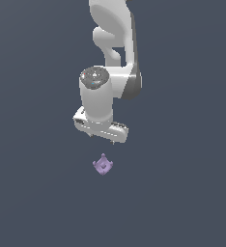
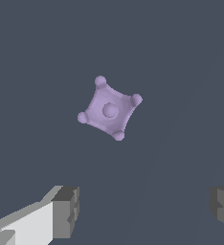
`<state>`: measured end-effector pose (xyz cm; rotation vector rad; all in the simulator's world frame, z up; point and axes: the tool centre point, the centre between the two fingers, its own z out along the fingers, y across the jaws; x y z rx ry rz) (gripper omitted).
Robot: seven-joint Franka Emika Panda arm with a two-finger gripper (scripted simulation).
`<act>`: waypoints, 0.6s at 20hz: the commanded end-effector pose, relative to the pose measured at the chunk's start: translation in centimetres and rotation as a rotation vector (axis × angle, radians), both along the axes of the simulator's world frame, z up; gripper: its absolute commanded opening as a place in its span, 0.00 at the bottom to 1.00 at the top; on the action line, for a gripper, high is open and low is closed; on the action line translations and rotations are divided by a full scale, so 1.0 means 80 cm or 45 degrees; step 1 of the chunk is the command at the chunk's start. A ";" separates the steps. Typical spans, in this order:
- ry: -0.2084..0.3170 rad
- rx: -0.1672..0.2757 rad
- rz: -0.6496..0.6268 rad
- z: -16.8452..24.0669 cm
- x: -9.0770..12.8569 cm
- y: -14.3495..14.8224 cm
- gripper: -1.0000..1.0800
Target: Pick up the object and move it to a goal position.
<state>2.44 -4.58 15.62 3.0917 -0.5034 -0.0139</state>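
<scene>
The white arm (image 1: 110, 62) is seen at the exterior view's upper centre, its gripper (image 1: 102, 138) pointed downward, fingers (image 2: 66, 210) spread wide.

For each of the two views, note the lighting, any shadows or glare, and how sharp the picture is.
Exterior view: flat, even light, no cast shadow under the purple piece, soft highlights on the white arm, edges slightly soft. Wrist view: the same piece looks sharp with gentle shading; the gripper fingers are cut off by the frame's edge.

bare simulated space: flat, featureless dark grey-blue ground (image 1: 33, 202) throughout.
</scene>
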 end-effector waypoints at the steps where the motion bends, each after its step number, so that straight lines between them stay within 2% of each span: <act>1: -0.002 0.002 -0.086 -0.010 0.013 -0.001 0.96; 12: -0.010 0.006 -0.450 -0.058 0.064 -0.001 0.96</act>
